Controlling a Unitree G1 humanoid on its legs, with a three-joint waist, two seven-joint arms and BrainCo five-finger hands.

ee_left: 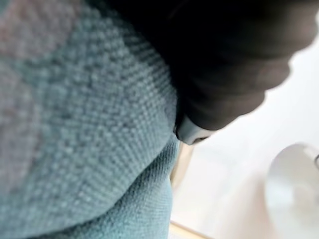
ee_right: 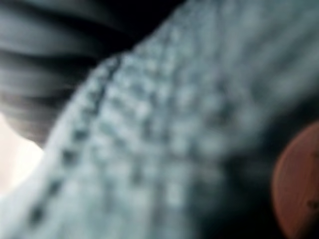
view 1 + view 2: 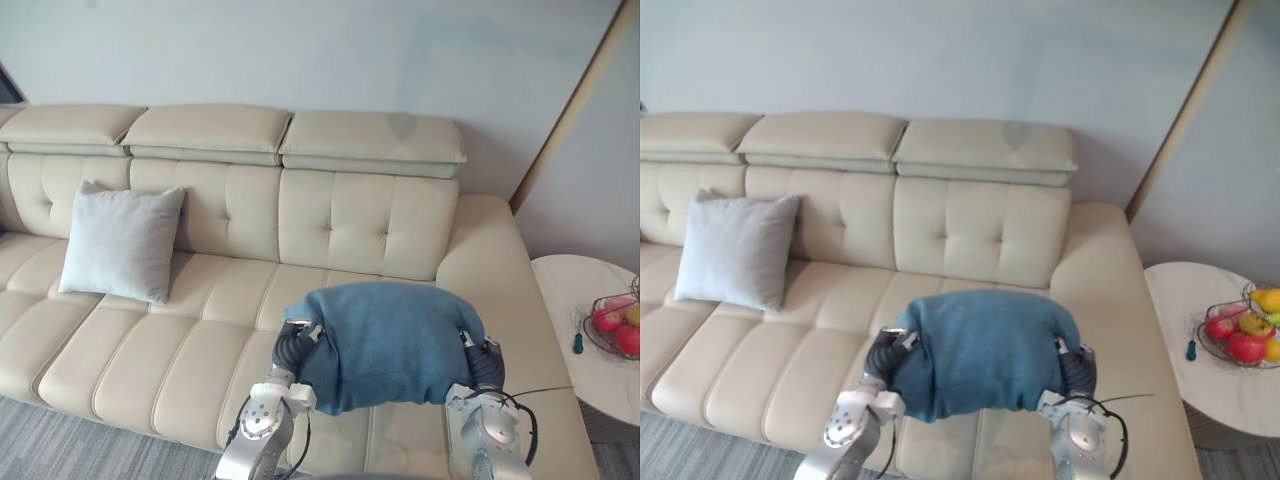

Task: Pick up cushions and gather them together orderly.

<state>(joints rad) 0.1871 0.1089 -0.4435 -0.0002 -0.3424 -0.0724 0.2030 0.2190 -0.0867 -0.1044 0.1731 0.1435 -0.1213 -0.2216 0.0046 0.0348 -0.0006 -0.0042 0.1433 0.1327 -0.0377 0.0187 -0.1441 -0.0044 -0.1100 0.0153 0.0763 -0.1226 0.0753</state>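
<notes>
Two cushions are showing on the cream sofa [image 3: 200, 340] right now: the grey cushion [image 3: 122, 242] is leaning upright against the tufted backrest far over on the robot's left, and the blue cushion [image 3: 390, 340] is hanging in the air above the seat at the right end, well apart from the grey one. A round white side table [image 3: 575, 290] is standing just beside the sofa's right arm, and a wire fruit bowl [image 3: 592, 340] is sitting on it with red fruit [image 3: 607, 318] and some yellow fruit inside; a small dark object [image 3: 577, 343] is lying on the tabletop beside the bowl, too small to identify. Grey carpet [image 3: 60, 440] is running along the front of the sofa, and a pale wall [image 3: 300, 50] is rising behind it. The blue cushion is blocking much of the seat beneath it. The left wrist view is pressing right up against the blue knit, and in the right wrist view a reddish-brown round shape is peeking in at the edge, too blurred to make out. The left hand [image 3: 297, 343] is pushing in against the cushion's left side and the right hand [image 3: 483, 360] against its right side, both arms reaching up from below with the dark covers facing outward. Beyond those covers both hands are disappearing behind the fabric, each one clamped on the cushion.
</notes>
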